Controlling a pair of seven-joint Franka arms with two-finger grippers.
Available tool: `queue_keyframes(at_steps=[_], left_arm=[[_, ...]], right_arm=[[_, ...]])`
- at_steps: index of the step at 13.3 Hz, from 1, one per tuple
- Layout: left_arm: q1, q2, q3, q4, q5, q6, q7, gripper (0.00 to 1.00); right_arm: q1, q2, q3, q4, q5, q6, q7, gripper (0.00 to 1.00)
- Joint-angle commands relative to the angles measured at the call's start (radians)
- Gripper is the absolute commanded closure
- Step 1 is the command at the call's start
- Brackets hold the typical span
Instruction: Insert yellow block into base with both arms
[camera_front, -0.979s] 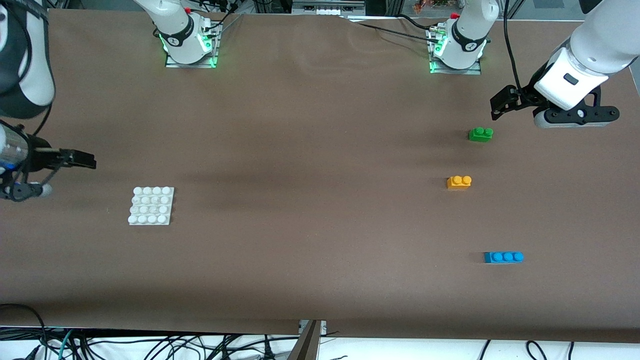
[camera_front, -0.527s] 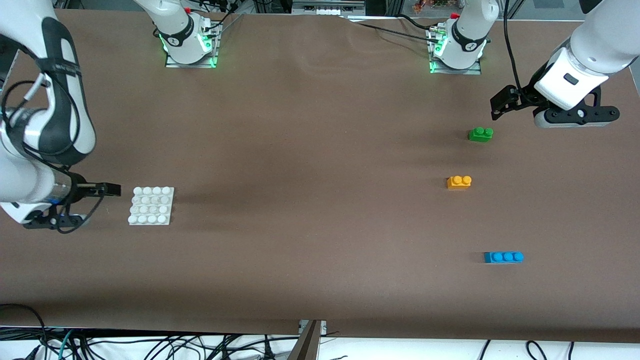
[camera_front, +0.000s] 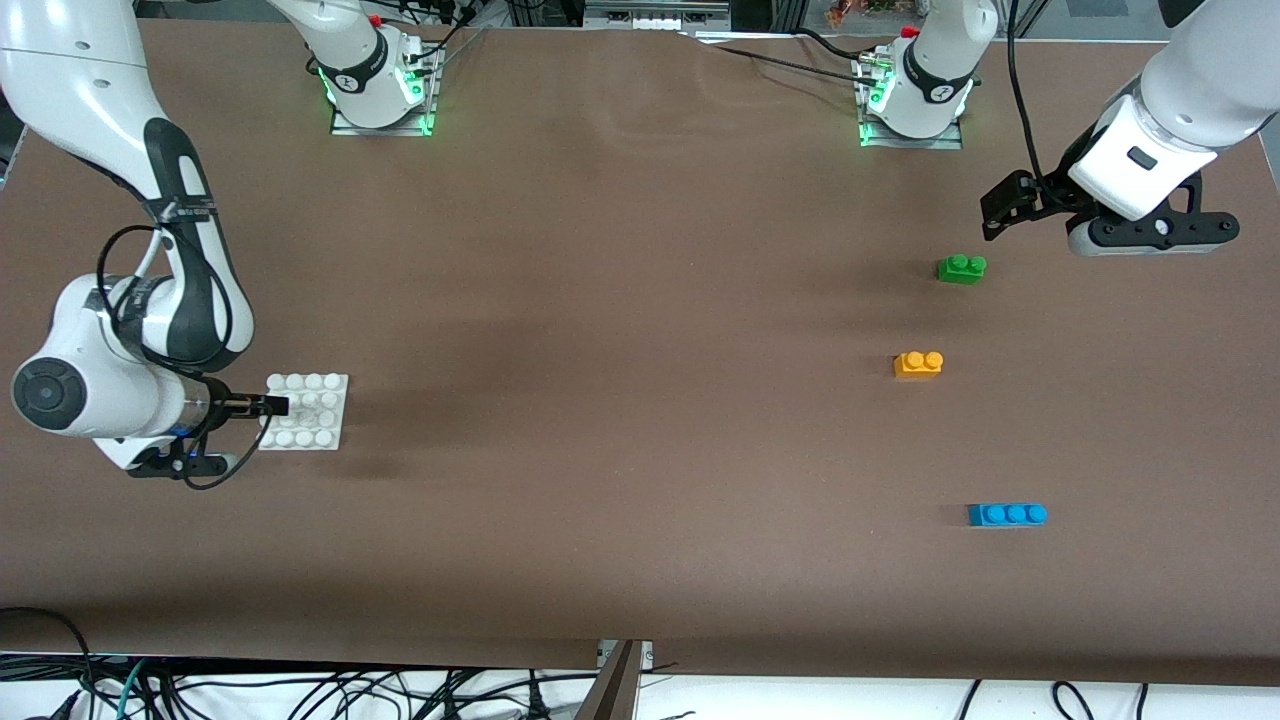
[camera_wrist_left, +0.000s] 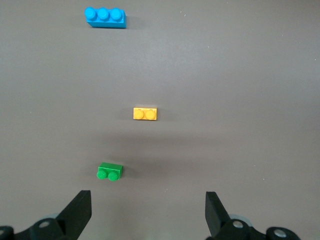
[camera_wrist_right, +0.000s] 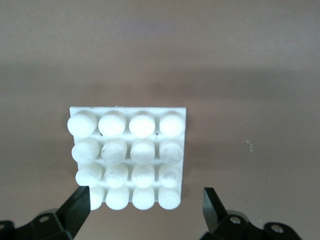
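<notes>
Nearest the front camera, toward the left arm's end of the table (camera_front: 640, 560): a longer blue three-stud brick (camera_front: 1007, 514), lying flat on the brown surface.

Farther from the camera, at the right arm's end: the base (camera_front: 318, 420), a flat white square plate with a four-by-four grid of round studs, flat on the table. At its edge, low over the studs: the right gripper (camera_front: 272, 405), pointing down, its arm reaching in from the table's end. In the right wrist view, fingers spread wide, the left black fingertip (camera_wrist_right: 79, 207) overlapping the base's lower left corner, the right one clear of the plate, gripping nothing.

A little farther from the camera than the base, toward the left arm's end: the yellow block (camera_front: 918, 363), a small orange-yellow brick with two studs facing up, resting on the table well apart from the base. Untouched by either gripper, lying between the blue brick and the green one.

Farther again: a green two-stud brick (camera_front: 961, 268), flat on the table.

Raised over the table just beside the green brick, toward the left arm's base: the left gripper (camera_front: 1000, 212). Seen in the left wrist view with fingers wide apart and empty, one fingertip (camera_wrist_left: 80, 210) at each side, all three bricks lined up below.
</notes>
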Motion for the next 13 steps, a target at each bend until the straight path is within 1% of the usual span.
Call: queue_keyframes(at_steps=[1,4,13], left_arm=[[-0.004,0.01,0.001,0.027,0.025,-0.02,0.011,0.0],[-0.004,0.01,0.001,0.026,0.025,-0.02,0.01,0.0],[-0.004,0.01,0.001,0.026,0.025,-0.02,0.01,0.0]], right_arm=[[0.001,-0.016,0.003,-0.084,0.016,0.08,0.017,0.0],[0.001,-0.008,0.003,-0.153,0.016,0.178,0.017,0.0],[0.001,0.041,0.003,-0.158,0.017,0.256,0.052,0.0]])
